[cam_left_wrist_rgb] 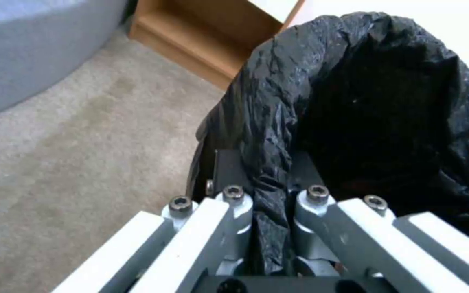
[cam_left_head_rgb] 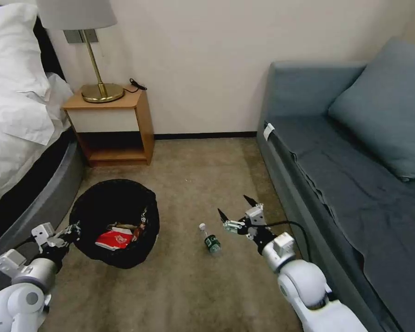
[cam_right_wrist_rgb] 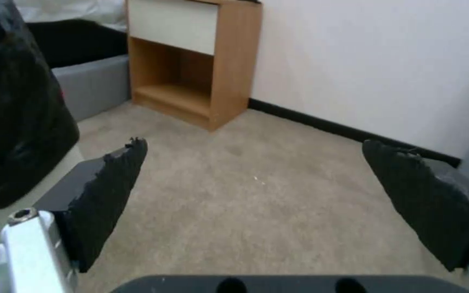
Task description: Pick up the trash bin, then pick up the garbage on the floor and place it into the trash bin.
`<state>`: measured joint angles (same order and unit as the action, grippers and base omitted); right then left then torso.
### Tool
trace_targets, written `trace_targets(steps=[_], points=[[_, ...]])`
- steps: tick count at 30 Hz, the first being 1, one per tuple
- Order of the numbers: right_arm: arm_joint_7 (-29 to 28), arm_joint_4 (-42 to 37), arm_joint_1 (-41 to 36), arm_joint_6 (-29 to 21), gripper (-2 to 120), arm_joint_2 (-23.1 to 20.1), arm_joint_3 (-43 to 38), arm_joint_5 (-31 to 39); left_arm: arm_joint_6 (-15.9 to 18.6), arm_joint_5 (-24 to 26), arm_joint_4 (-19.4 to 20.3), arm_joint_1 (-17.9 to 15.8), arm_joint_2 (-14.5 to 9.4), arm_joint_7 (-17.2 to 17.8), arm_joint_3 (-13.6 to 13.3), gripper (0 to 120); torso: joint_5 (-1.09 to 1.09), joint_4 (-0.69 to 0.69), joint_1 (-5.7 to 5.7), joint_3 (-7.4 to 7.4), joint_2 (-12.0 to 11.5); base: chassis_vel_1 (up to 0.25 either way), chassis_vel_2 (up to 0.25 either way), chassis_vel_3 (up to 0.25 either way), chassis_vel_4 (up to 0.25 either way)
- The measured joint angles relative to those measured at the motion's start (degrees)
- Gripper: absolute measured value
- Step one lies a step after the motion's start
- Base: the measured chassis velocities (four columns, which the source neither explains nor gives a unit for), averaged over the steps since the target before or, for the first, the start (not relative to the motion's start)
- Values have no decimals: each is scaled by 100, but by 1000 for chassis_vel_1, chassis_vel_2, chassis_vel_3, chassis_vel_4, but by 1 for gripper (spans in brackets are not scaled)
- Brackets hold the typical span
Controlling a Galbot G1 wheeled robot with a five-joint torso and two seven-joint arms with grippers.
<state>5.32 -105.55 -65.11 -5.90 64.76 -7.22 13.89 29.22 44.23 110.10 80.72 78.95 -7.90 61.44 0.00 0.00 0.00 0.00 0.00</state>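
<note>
1. The trash bin (cam_left_head_rgb: 114, 223) hangs from my left gripper (cam_left_head_rgb: 71, 232), whose fingers are clamped on the near edge of its black bag liner (cam_left_wrist_rgb: 270, 162); a red snack packet (cam_left_head_rgb: 114, 240) and other wrappers lie inside.
2. The small clear bottle (cam_left_head_rgb: 210, 240) lies on the carpet (cam_left_head_rgb: 193, 175) between the bin and my right gripper (cam_left_head_rgb: 237, 208), just beside it.
3. My right gripper hovers low with jaws spread wide and empty, forearm angled forward.
4. To grasp well, I judge I should straddle the bottle's body across its width, since it may roll.
</note>
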Motion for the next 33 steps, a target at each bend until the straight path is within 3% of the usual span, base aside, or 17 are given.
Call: trace_targets(steps=[5,8,13,15,17,20,23,28,29,30,31,33], points=[[-222,710,1030,-22,100,-342,900,670,-58,-15,-21,28,-39,-78,44,4,-1,0,0,0,0,0,0,0,0],[-395,1130,1503,-40,100,-304,1337,932,-72,-26,-21,33,-41,-97,36,4,-1,0,0,0,0,0,0,0,0],[-464,2248,2424,54,100,292,1987,1146,-97,-60,-23,28,-55,-142,27,4,-1,0,0,0,-1,0,0,0,0],[-464,2248,2424,54,100,292,1987,1146,-97,-60,-23,28,-55,-142,27,4,-1,0,0,0,-1,0,0,0,0],[-411,2970,2899,76,100,691,2381,1334,-102,-56,-43,36,-101,-188,55,4,-2,1,0,0,-1,0,0,0,0],[-328,3405,3133,18,100,866,2574,1433,-102,-48,-64,47,-128,-227,116,4,0,1,0,0,-1,0,0,0,0],[-134,3956,3398,-303,100,996,2802,1480,-103,-30,-93,96,-164,-322,244,4,-1,1,0,0,-1,0,0,0,0],[15,4209,3507,-784,100,1019,2926,1616,-103,-3,-143,138,-182,-407,338,4,-1,-1,0,0,-1,0,0,0,0],[55,4226,3551,-1226,100,1003,2981,1801,-109,5,-176,160,-194,-459,388,4,-1,0,0,0,-1,0,0,0,0],[55,4226,3551,-1226,100,1003,2981,1801,-109,5,-176,160,-194,-459,388,4,-1,0,0,0,-1,0,0,0,0],[112,4278,3615,-1768,100,993,3026,1967,-118,8,-203,176,-201,-516,427,4,0,0,0,0,-1,0,0,0,0],[134,4388,3692,-2133,100,993,3087,2131,-119,10,-214,184,-202,-547,440,4,0,0,1,0,-1,0,0,0,0]])
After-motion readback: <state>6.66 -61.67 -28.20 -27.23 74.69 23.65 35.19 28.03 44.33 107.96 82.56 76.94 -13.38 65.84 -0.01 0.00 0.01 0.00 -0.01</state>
